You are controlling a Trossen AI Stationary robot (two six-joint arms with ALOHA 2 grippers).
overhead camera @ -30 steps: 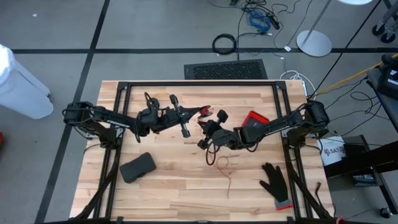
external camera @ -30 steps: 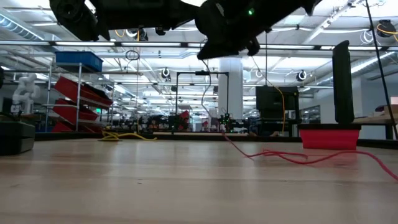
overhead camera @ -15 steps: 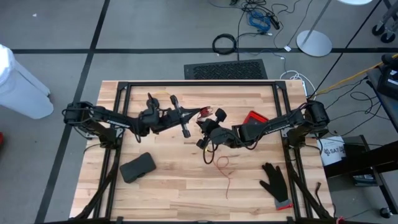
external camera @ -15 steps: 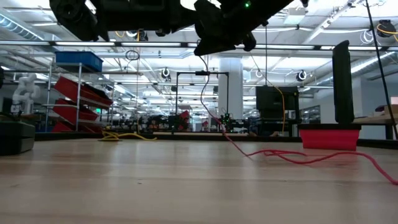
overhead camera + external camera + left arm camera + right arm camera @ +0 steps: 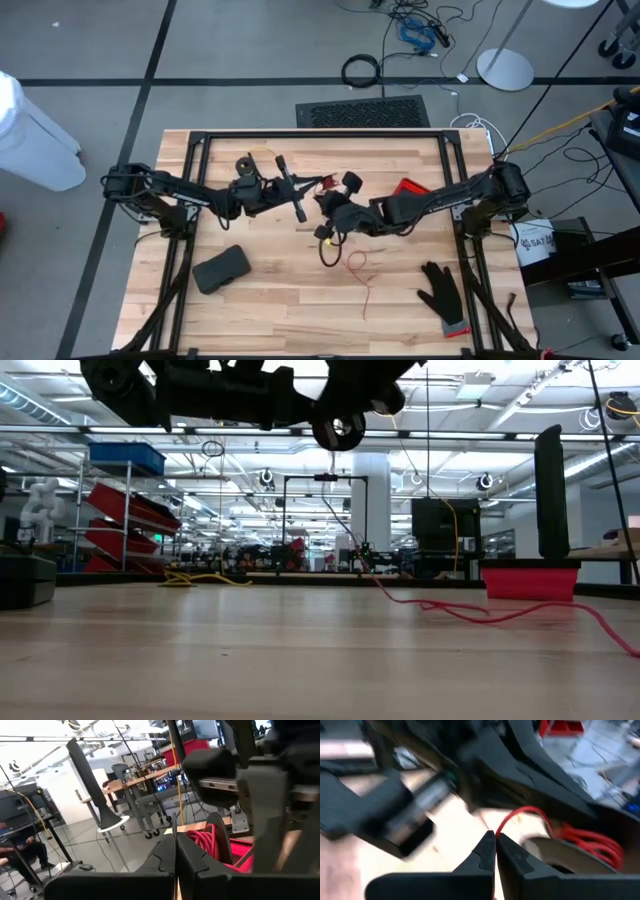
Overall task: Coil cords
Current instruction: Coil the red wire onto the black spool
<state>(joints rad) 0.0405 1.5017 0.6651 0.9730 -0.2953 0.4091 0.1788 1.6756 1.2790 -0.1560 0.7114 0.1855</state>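
The red cord's small black spool [image 5: 216,839], wound with red turns, hangs in the air above mid-table, just past my shut left gripper [image 5: 175,836]. From the spool a red loop [image 5: 519,813] runs to my shut right gripper [image 5: 495,839], also seen from above [image 5: 326,206]. The rest of the red cord [image 5: 352,532] drops to the table, and its slack tail [image 5: 360,272] lies on the wood. The yellow-tan cord's spool [image 5: 245,163] rests on the table by the far edge, behind my left arm. My left gripper reaches level from the table's left to the red cord's spool [image 5: 318,186], which hangs clear of the table. The fingertips cover the place of contact, so which part they have cannot be told. My right gripper pinches the red cord [image 5: 498,831] between its fingertips, a short way from the spool. It comes from the table's right, slanting down. A slack loop rises from the fingers to the spool; the other run hangs down to the table.
A black glove [image 5: 442,290] lies at the near right and a dark flat pouch [image 5: 220,268] at the near left. A red bin [image 5: 410,190] stands under my right arm. Black frame rails [image 5: 320,133] line the table's far edge and sides.
My right gripper has risen with the red cord, leaving the top of the low view. The hanging run of cord has grown longer and steeper, and the tail on the table has been drawn a little toward it. My left gripper has rolled slightly.
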